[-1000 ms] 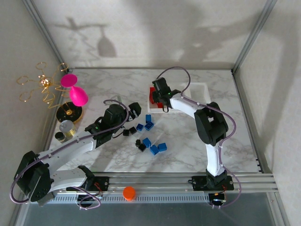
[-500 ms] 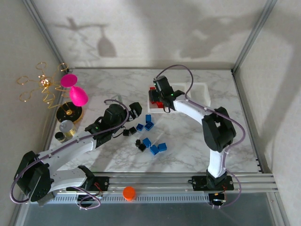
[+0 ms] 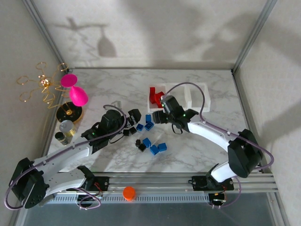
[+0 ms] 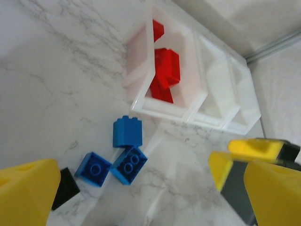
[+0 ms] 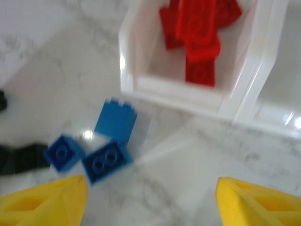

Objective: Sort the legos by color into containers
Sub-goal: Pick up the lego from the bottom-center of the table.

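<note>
The right gripper's yellow fingers stood wide apart with nothing between them, low in the right wrist frame over the marble table. Just above them, left of centre, lay three blue legos. At the top of that frame, red legos sat in the leftmost bin of the containers. The left gripper was likewise spread and empty, with a black lego just beside its finger at lower left
</note>
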You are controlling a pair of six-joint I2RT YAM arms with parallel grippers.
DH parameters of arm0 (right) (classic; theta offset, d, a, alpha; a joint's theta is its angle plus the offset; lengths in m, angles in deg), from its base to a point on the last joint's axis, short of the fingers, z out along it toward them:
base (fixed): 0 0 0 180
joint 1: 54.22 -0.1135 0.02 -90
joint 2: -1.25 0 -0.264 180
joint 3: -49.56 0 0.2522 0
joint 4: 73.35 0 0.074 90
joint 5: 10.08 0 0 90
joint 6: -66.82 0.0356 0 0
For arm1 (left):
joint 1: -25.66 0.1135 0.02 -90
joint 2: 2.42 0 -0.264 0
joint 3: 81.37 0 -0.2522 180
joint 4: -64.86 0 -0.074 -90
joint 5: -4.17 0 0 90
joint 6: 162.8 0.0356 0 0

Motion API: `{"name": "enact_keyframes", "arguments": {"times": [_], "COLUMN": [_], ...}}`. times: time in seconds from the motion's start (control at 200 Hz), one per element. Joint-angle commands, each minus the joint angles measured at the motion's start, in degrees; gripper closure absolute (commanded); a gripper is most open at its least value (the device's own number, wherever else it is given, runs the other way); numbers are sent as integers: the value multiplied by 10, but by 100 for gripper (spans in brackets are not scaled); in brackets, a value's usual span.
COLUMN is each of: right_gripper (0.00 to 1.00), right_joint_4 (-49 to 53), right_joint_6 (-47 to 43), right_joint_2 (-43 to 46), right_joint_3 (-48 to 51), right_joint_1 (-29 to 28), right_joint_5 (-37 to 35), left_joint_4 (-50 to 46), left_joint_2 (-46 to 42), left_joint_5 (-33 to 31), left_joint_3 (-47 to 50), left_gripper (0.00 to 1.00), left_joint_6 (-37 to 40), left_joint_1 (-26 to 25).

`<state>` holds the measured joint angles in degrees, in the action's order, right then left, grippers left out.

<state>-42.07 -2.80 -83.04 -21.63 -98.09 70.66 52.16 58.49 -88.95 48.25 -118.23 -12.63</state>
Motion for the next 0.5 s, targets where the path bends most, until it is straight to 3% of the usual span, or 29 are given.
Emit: {"name": "enact_keyframes", "arguments": {"times": [0.0,0.496], "right_gripper": [26,21], "right_joint_4": [44,17], "right_joint_6": [42,179], "right_joint_2": [37,68], "right_joint_3": [41,183], "right_joint_1": [-29,-128], "right_joint_5": [2,1], "left_joint_4": [-26,-42], "left_joint_2": [-24,-57], "left_joint_5": [17,7], "left_joint_3": [13,56], "left_gripper": [0,0], "left_joint_6": [-4,-24], "left_joint_1": [-8,-19]}}
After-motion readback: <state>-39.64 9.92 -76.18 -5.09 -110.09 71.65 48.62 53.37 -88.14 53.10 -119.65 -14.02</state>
